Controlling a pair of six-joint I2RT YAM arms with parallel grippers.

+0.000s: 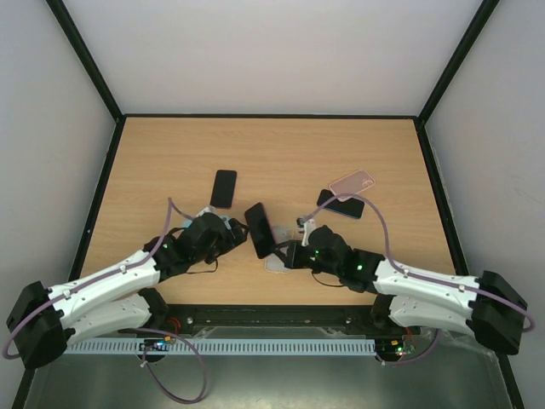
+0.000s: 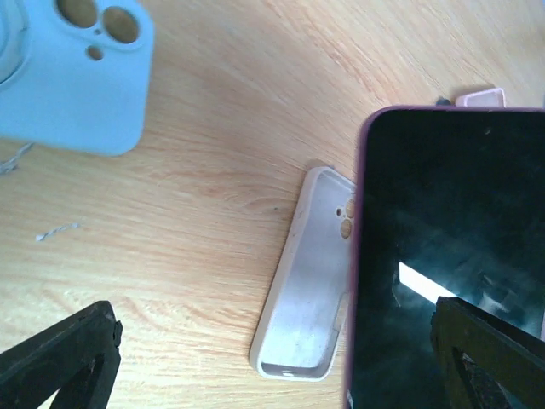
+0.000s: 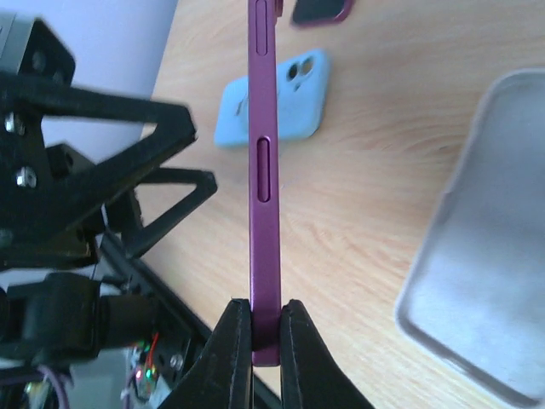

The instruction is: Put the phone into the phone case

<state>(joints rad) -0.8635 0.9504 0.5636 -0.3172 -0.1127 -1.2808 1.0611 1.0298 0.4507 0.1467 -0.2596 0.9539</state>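
The purple phone (image 3: 262, 170) stands on edge above the table (image 1: 170, 153), pinched at its lower end by the clenched right gripper (image 3: 266, 308); the left gripper (image 1: 237, 232), at its 9 o'clock, is spread wide and grasps nothing; the white case (image 2: 306, 298) lies open side up just below. The step looks like bringing phone to case; next it needs tipping flat, lining up, pressing in. Three phones: this one, a black phone (image 1: 224, 187) at 11 o'clock, a dark phone (image 1: 341, 205) at 2; three cases: white, pink case (image 1: 352, 181), blue case (image 2: 72, 77).
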